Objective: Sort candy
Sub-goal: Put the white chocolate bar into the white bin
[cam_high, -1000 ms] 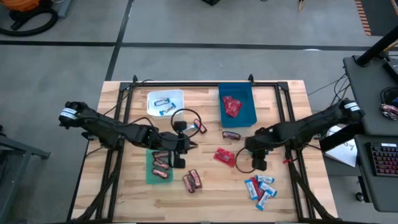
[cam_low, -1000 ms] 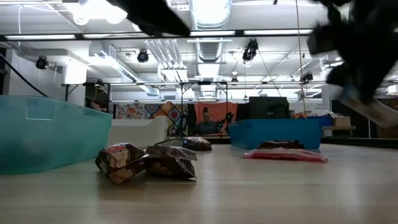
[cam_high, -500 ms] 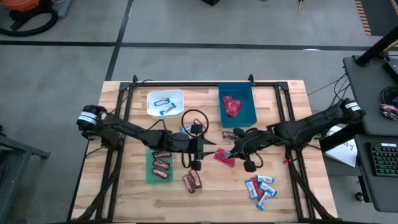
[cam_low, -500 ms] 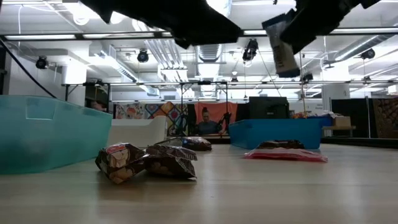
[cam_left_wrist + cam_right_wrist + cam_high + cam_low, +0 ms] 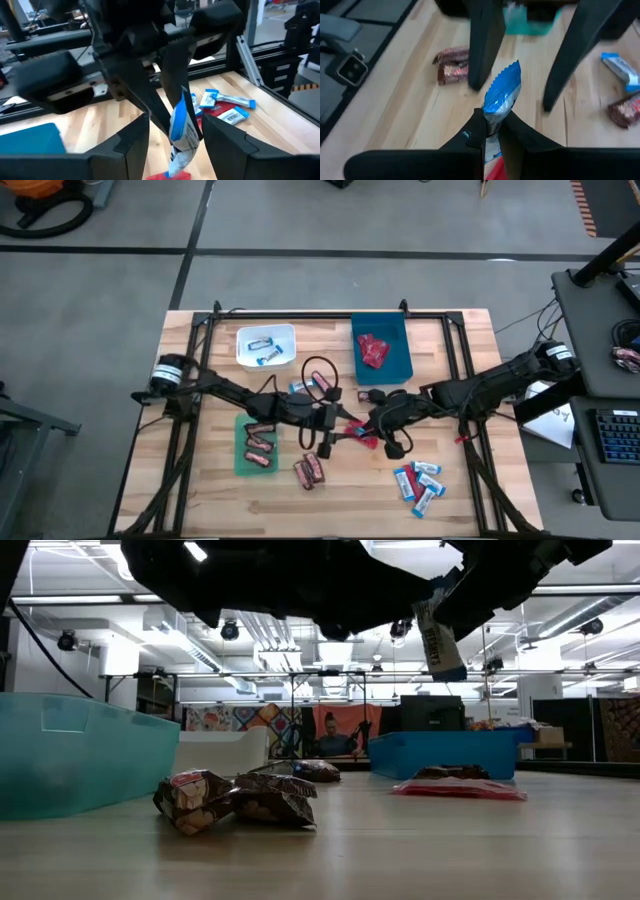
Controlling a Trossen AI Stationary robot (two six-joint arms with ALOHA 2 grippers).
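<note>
Blue-and-white mini bar [image 5: 501, 95] is mid-air right now, pinched in the right pincer [image 5: 490, 131], just in front of the blue bin [image 5: 382, 350] near the middle of the tabletop [image 5: 470, 360]. Left pincer [image 5: 172, 140] sits spread with its fingers either side of the bar, not clamped yet. Looks like a handover to me: next the left needs to close on it, then the right lets go, and it heads for the white bin [image 5: 265, 346] beside the blue bin.
</note>
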